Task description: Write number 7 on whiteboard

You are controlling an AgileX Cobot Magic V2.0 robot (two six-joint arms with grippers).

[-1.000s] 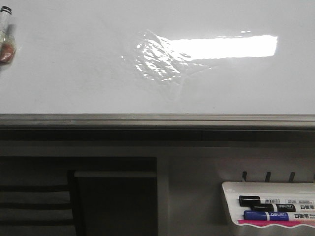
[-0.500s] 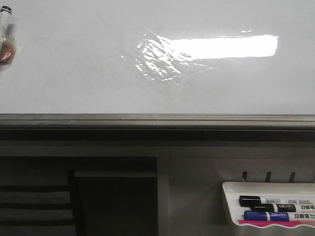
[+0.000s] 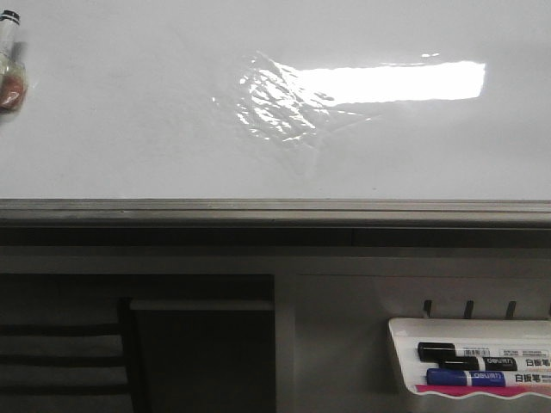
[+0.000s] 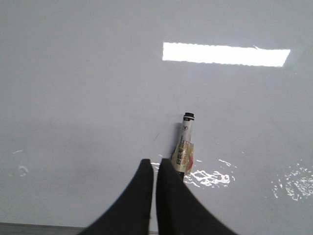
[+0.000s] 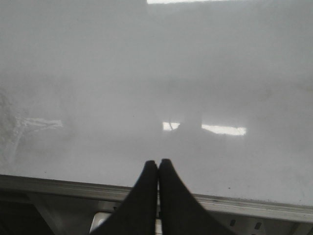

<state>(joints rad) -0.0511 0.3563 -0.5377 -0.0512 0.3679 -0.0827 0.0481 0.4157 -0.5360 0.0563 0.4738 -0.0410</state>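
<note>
1. White plastic forms a small tray (image 3: pixel 405 340) hanging low on the right, nearer than the board, below three dark hooks (image 3: pixel 467 308). In it lie two black markers (image 3: pixel 465 351) and a blue marker (image 3: pixel 469 377), all pointing left to right, the blue one nearest.
2. A taped marker (image 3: pixel 10 64) lies on the board at the far left edge of the front view. The left wrist view shows it again (image 4: pixel 185 147), with a black cap end and a yellowish label wrapped in tape, just beside the left gripper's fingertips. Whether it touches them cannot be told.
3. Nothing stands between the grippers and the board's surface.
4. The whiteboard (image 3: pixel 129 129) fills the far half of the scene, large, glossy and white. A bright rectangular light reflection (image 3: pixel 396 82) sits right of centre, joined on its left by a wrinkled film patch (image 3: pixel 271 103). A grey metal edge (image 3: pixel 275 209) runs along the near side.
5. No written stroke of the number 7 shows on the board in any view.
6. The left gripper (image 4: pixel 154 164) has its two dark fingers nearly together, a thin gap between them, holding nothing.
7. The right gripper (image 5: pixel 158 164) has its fingers pressed together, holding nothing, over the board's near edge.
</note>
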